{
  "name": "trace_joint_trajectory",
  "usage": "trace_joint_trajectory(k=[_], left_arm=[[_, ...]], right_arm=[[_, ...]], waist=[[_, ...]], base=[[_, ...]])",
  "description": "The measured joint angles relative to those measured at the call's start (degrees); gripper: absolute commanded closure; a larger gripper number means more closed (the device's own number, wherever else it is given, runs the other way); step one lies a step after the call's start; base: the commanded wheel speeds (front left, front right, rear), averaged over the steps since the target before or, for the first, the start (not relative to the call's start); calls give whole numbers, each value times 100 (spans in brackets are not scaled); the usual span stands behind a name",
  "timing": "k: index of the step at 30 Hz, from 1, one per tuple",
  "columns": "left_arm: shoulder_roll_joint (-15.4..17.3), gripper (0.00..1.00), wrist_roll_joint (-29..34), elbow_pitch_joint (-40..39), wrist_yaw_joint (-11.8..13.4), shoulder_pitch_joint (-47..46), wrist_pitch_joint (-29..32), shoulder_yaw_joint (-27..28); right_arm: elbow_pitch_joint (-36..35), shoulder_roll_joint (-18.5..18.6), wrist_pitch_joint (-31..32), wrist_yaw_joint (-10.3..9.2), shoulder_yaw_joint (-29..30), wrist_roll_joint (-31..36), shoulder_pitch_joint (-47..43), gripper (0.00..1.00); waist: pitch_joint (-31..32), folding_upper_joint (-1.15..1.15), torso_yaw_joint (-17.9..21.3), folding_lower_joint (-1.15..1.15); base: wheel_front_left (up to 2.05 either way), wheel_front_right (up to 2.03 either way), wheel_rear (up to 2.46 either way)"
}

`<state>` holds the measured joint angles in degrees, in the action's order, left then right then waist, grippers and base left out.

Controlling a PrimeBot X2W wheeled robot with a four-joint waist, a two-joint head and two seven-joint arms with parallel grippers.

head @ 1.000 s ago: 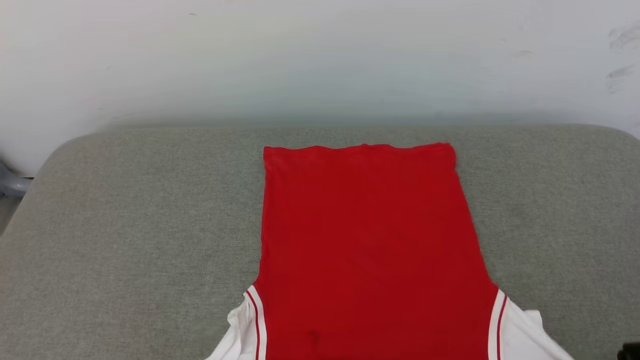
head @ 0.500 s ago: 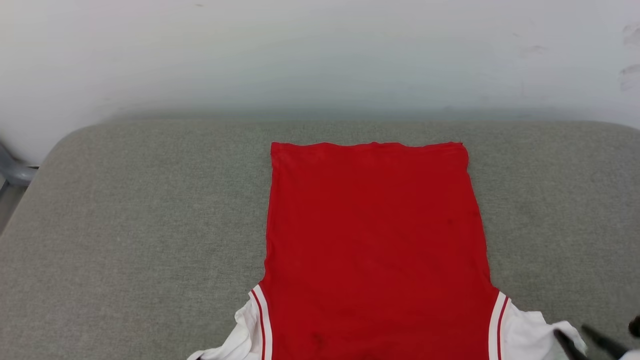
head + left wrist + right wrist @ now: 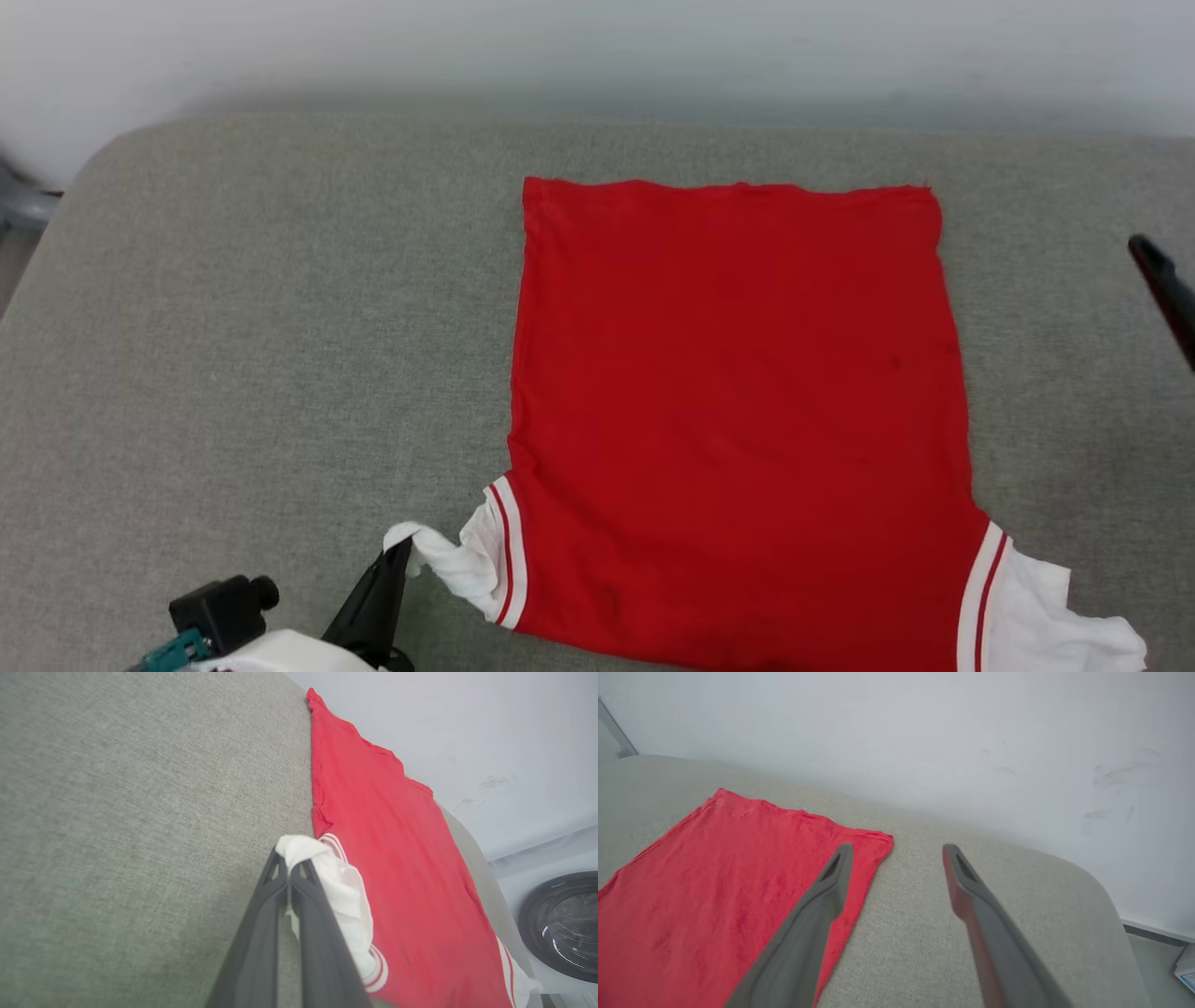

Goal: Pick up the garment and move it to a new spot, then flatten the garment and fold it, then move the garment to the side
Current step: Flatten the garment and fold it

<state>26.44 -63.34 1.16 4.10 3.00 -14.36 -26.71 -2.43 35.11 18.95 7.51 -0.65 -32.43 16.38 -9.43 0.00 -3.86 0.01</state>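
While the garment [image 3: 738,411] lies spread flat, plain red side up, on the grey upholstered surface [image 3: 233,327], its hem toward the wall [image 3: 924,728], the left gripper [image 3: 289,861] has hold of the bunched white sleeve [image 3: 448,560] at the near left corner (fingers pressed tight together on the fabric). Over on the right, the right gripper [image 3: 896,851] hangs near the far hem corner, fingers spread wide with nothing between them. And the other sleeve [image 3: 1055,616] lies loose, near right.

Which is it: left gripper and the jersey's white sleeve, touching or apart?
Touching. Left wrist view shows the left gripper shut on the white sleeve.
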Motion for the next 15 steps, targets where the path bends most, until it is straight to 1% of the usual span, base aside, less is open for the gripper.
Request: trace_joint_trajectory(k=[3, 9, 12, 15], left_arm=[[-59, 100, 93, -59, -16, -210, -1, -40], [-222, 100, 290, -127, -93, -547, -21, -88], [-328, 100, 391, -155, -145, -722, -30, -114], [-387, 100, 482, -180, -171, -866, -37, -138]], right_arm=[[289, 126, 655, 0, -167, -140, 749, 0], [992, 393, 2147, 1, -719, -286, 1984, 0], [1380, 431, 2774, 0, -958, -285, 2487, 0], [1711, 419, 3253, 0, -1128, -267, 2965, 0]], waist=[[-254, 0, -107, 0], [-733, 0, -391, 0], [-970, 0, -545, 1], [-1211, 0, -691, 1]], base=[[0, 0, 0], [0, 0, 0], [0, 0, 0], [0, 0, 0]])
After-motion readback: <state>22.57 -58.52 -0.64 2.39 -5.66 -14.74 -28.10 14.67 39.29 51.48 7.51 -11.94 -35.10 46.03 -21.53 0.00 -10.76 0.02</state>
